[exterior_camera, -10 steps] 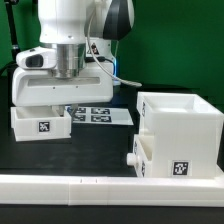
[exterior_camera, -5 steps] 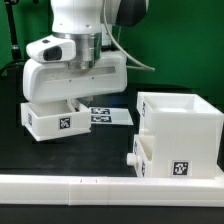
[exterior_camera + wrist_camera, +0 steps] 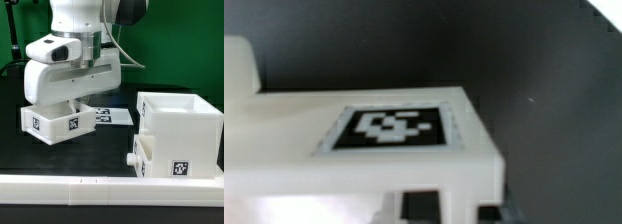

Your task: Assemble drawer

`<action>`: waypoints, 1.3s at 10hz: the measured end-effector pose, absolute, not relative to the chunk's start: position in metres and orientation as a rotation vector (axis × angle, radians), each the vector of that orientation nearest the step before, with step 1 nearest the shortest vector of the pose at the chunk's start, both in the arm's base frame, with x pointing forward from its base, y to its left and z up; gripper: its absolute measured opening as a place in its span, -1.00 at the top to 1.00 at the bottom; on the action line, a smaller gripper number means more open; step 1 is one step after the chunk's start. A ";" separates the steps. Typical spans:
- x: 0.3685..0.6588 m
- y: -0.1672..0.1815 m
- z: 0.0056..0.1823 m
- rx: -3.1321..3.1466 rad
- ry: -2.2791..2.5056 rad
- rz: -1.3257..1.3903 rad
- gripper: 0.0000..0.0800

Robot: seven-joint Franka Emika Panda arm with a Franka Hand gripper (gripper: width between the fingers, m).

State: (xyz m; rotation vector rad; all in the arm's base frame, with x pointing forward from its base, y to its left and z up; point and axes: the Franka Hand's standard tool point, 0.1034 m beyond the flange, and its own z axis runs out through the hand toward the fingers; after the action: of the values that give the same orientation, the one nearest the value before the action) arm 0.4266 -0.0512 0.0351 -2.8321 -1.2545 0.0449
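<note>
Drawer tray is hanging under my pincer, seemingly gripped and raised; I am keeping it level while steering toward the housing.

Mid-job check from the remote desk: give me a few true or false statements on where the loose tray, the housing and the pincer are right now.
1. The loose tray sits directly under the robot's hand, at the exterior view's left. True.
2. The housing already has a knobbed tray in its lower slot. True.
3. The housing lies tipped on its side. False: it stands upright with its open top facing up.
4. The marker board rests on top of the housing. False: it lies flat on the table behind the loose tray.
5. The pincer is plainly seen wide open. False: its fingers are hidden, so its state cannot be told.
</note>
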 end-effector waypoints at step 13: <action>0.494 -0.066 0.058 -2.314 -2.070 0.042 0.89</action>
State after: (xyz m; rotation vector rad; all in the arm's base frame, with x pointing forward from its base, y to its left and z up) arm 0.4939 -0.0660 0.0584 -2.3140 -2.0698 0.0417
